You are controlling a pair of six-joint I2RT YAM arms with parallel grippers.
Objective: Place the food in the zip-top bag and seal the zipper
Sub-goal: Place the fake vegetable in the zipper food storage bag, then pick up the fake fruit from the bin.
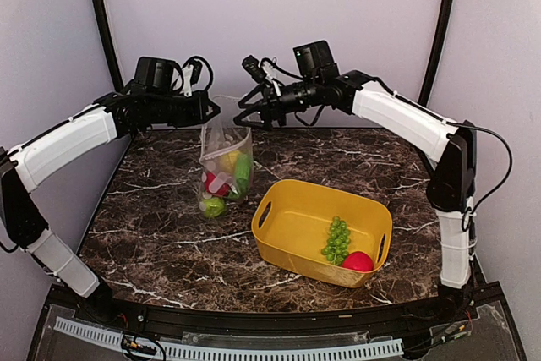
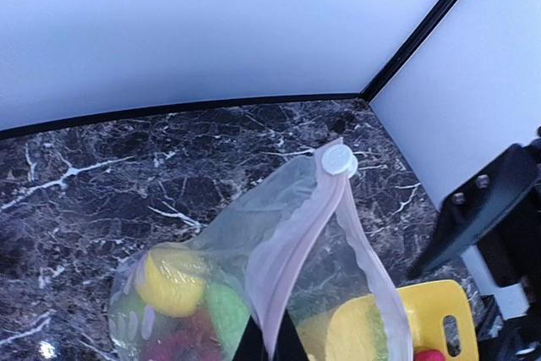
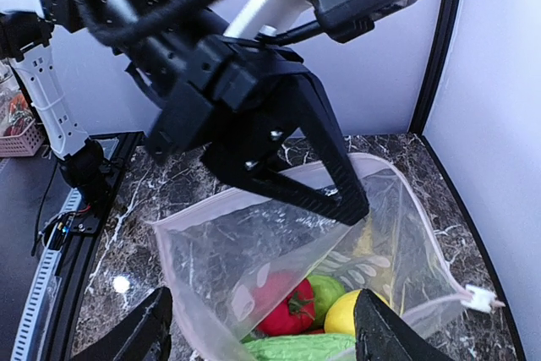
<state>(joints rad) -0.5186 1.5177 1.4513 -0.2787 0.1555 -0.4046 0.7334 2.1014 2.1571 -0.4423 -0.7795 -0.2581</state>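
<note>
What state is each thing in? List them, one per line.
zip-top bag: mouth open, partly filled with food.
zipper: unsealed.
left tool: shut on the bag's rim.
right tool: open, above the bag's mouth.
yellow basket: upright, holding grape bunch and red ball.

Bright, even, diffuse light, faint shadows, small glints on the table (image 3: 127,234).

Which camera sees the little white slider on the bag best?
The left wrist view. The white slider sits close and sharp, at the far end of the pinkish zipper. The right wrist view shows the slider small near the lower right edge. In the top view it is too small to find.
</note>
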